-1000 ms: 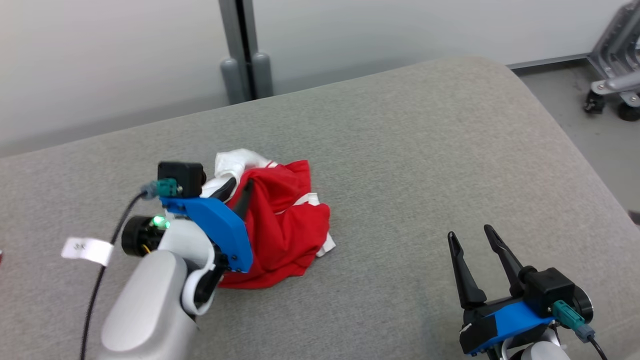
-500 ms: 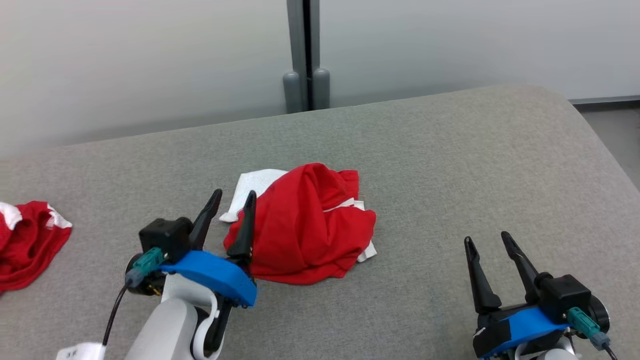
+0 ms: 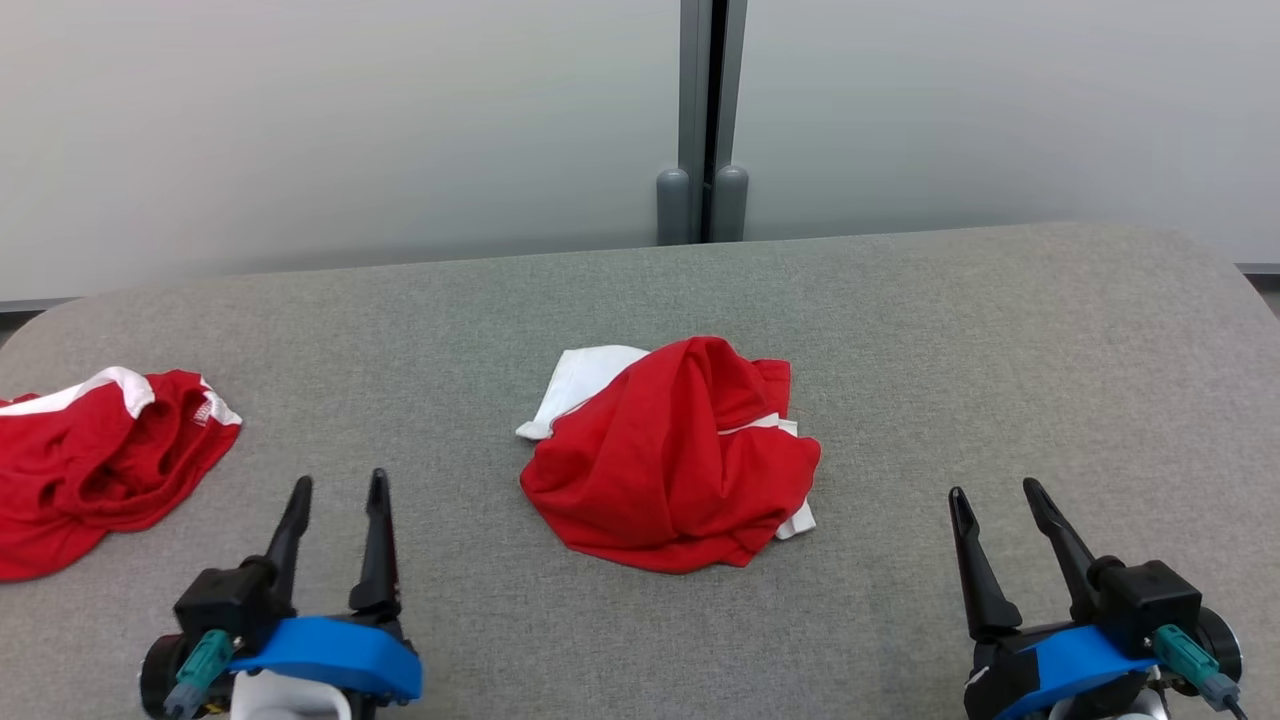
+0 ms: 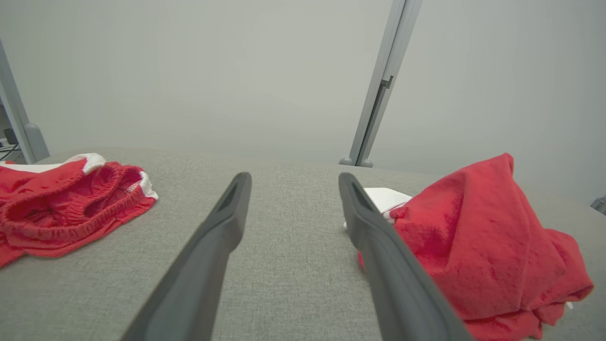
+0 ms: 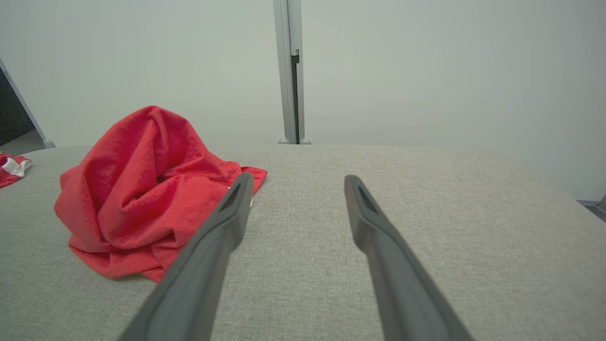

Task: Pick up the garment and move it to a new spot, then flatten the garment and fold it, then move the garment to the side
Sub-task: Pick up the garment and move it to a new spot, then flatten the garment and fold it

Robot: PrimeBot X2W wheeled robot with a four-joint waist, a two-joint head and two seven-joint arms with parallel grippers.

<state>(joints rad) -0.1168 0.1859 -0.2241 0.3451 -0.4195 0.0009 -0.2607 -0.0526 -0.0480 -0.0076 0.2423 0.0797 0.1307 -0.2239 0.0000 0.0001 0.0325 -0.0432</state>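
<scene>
Red garment [image 3: 680,460] bunched, long axis far-left (white corner) to near-right, left gripper [image 3: 339,481], right gripper [image 3: 993,489] both spread, empty

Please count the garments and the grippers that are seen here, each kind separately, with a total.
Garments: 2, the middle garment and the left-edge garment.
Grippers: 2, the left gripper and the right gripper, both open.
Total: 4.

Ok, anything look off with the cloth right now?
Nothing damaged. The garment sits crumpled in a heap, white part poking out, not flattened. A second red garment lies bunched at far left. The left gripper and right gripper are open, touching neither.
</scene>
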